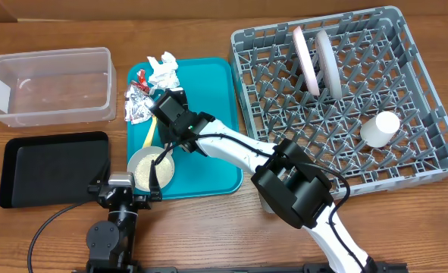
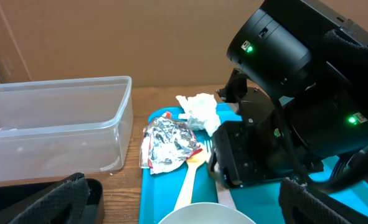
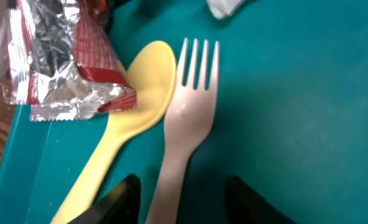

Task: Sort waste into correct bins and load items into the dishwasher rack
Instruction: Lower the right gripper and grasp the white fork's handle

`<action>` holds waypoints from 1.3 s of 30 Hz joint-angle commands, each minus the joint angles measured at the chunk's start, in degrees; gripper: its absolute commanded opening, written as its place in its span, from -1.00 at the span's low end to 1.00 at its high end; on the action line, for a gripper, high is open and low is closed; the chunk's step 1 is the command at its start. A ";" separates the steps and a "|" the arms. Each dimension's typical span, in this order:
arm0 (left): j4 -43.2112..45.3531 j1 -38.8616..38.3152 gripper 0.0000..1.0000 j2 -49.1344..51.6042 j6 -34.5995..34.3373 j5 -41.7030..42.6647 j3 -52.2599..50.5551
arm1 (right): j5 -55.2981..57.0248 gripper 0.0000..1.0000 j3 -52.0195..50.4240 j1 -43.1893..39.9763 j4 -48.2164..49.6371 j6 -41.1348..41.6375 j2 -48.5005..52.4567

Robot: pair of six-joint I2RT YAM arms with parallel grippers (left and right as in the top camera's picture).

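Fork: pale plastic fork (image 3: 187, 118), flat on the left half of the teal tray (image 1: 216, 83), tines toward the far rim, just beside the yellow spoon (image 3: 127, 124).
Right claw: (image 3: 182, 193) low over the fork's handle, one finger on each side, parted, neither seen touching it.
Spoon: its bowl is partly under a foil wrapper.
Foil wrappers: (image 1: 138, 102) silver and red, at the tray's far-left corner, overhanging its left rim; the print is too crumpled to read.
Napkin: (image 1: 163, 70) crumpled, white, at the tray's far rim.
Bowl: (image 1: 130, 161) at the tray's near-left corner, holding rice-like grains (image 1: 151, 171).
Left claw: (image 2: 193, 205) spread wide, holding nothing, by the counter's (image 1: 208, 227) near edge.
Bins: clear tub (image 1: 49, 83) at the counter's far-left corner; black tray (image 1: 53, 171) in front of it.
Dishwasher rack: (image 1: 337, 129) on the counter's right side, with two plates (image 1: 330, 64) on edge in the far rows and a white cup (image 1: 380, 127) near its right wall.
Open room: bare teal to the right of the fork.
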 commanded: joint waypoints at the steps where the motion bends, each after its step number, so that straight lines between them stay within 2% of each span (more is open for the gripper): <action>1: 0.13 0.17 1.00 -0.44 0.52 0.26 -0.20 | 0.33 -0.12 1.11 0.24 -0.50 -1.07 1.44; 13: 0.13 0.17 1.00 -0.44 0.52 0.26 -0.20 | 2.97 -0.24 1.11 0.13 -2.25 -1.68 1.44; 25: 0.13 0.17 1.00 -0.44 0.52 0.26 -0.20 | 5.18 -0.25 1.14 0.13 -6.21 -1.62 1.42; 31: 0.13 0.17 1.00 -0.44 0.50 0.26 -0.20 | 3.93 -0.28 1.14 0.00 -8.98 1.84 1.42; 39: 0.13 0.17 1.00 -0.44 0.52 0.26 -0.20 | 3.85 -0.29 1.14 -1.40 -11.96 0.31 1.40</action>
